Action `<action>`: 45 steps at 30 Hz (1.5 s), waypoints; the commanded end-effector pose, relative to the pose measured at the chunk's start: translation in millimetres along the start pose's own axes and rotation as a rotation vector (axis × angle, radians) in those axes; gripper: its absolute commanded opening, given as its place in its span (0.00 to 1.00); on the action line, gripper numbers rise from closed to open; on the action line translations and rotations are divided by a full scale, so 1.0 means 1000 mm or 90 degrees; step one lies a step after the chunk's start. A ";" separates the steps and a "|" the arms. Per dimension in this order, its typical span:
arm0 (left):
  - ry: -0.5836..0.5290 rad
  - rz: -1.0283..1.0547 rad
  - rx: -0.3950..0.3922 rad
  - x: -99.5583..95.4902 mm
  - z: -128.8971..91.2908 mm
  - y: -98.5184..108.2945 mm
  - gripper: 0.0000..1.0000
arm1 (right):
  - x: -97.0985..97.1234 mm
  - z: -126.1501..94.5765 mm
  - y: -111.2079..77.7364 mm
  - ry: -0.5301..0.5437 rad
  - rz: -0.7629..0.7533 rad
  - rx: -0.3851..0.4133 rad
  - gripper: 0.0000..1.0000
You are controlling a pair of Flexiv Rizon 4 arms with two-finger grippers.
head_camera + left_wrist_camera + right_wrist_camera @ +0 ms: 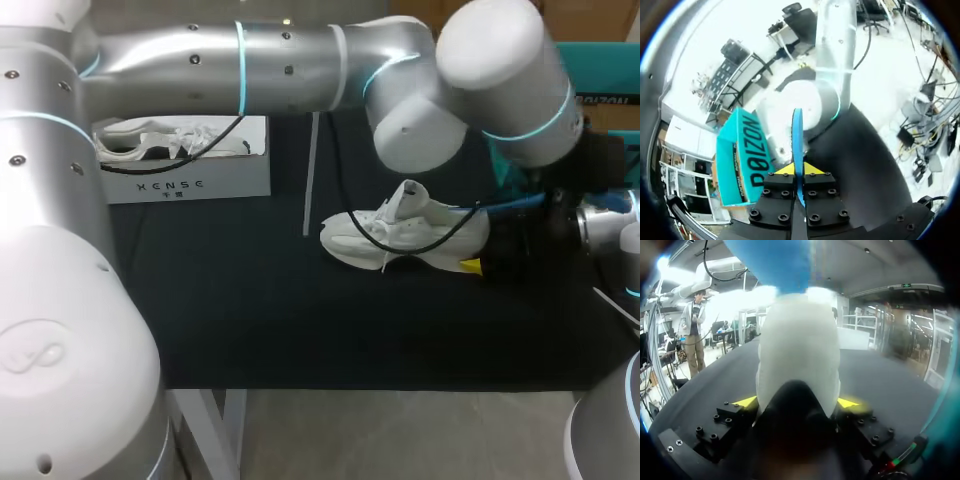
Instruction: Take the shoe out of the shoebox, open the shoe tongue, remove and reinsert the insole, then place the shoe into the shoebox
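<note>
A white shoe (400, 235) lies on the black table, toe toward the white shoebox (190, 185). My right gripper (490, 262) is at its heel; in the right wrist view the heel (797, 355) fills the space between the two yellow tips, so the gripper (796, 402) is shut on it. My left arm reaches across from the left. Its gripper (799, 169) is shut on the thin blue insole (797, 135), seen edge-on. The insole (515, 204) hangs just above the heel opening and shows over the shoe (775, 262) in the right wrist view.
The shoebox at the back left holds a second white shoe (160, 140). A thin white strap hangs from my left arm between box and shoe. A teal box (600, 90) (740, 160) stands at the far right. The table's front (250, 320) is bare black cloth.
</note>
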State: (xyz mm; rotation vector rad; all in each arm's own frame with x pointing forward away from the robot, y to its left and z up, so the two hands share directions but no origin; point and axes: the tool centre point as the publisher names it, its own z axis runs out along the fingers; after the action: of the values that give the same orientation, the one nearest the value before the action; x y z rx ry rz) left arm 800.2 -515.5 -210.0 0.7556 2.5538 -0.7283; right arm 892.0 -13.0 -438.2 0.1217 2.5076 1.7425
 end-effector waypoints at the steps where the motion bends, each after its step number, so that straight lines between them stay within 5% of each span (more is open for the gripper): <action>1: 0.061 0.023 0.158 -0.015 -0.037 -0.004 0.00 | -0.001 0.005 -0.006 0.001 0.001 0.001 0.00; 8: 0.127 0.017 0.287 -0.038 -0.080 -0.009 0.00 | -0.001 0.005 -0.006 0.001 0.001 0.001 0.00; 13: 0.145 -0.004 0.292 -0.046 -0.103 0.011 0.00 | -0.001 0.005 -0.006 0.001 0.001 0.001 0.00; 21: 0.128 -0.092 0.390 -0.053 -0.136 0.056 0.00 | -0.001 0.005 -0.006 0.001 0.001 0.001 0.00; 25: 0.099 -0.090 0.382 -0.053 -0.152 0.068 0.00 | -0.001 0.005 -0.006 0.001 0.001 0.001 0.00; 27: 0.064 -0.015 0.297 -0.052 -0.164 0.063 0.00 | -0.001 0.005 -0.006 0.001 0.001 0.001 0.00; 45: 0.064 -0.015 0.297 -0.052 -0.164 0.063 0.00 | -0.001 0.005 -0.006 0.001 0.001 0.001 0.00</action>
State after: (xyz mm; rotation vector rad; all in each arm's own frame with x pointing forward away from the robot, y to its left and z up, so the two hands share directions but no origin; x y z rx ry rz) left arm 844.6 -395.5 -78.1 0.9224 2.5048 -1.3579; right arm 892.0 -13.0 -438.2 0.1216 2.5079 1.7424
